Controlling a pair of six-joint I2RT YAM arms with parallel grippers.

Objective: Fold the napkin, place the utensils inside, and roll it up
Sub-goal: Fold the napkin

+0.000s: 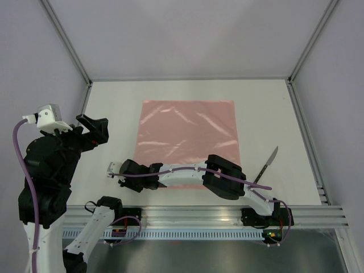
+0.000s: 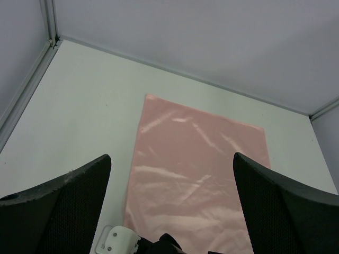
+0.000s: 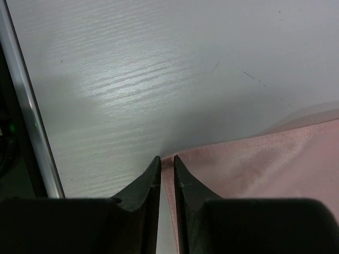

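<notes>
**Ana:** Right wrist view first. What is the right pincer [image 3: 166,159] doing?

**Ben:** Its two black fingers [image 3: 140,182] are drawn almost together. The corner of the napkin [image 3: 265,159] runs into the thin slit between them, and it is closing on the cloth there, low on the white bench [image 3: 159,63].

**Ana:** Which corner is that, seen from above?

**Ben:** The near left one. The right arm lies stretched across the napkin's near edge and hides part of it.

**Ana:** And the left pincer [image 1: 94,128]?

**Ben:** It is spread wide and holds nothing. It sits raised over the left side of the bench, clear of the cloth. Its own camera looks out between the two fingers at the napkin.

**Ana:** Where is the knife [image 1: 266,166]?

**Ben:** It lies on the bench to the right of the napkin, apart from it. The black handle is nearer and the silver blade angles away to the far right.

**Ana:** What about the rest of the napkin?

**Ben:** It lies spread flat, salmon-pink and creased. It reaches from the right arm toward the far side of the bench, about midway between left and right.
</notes>
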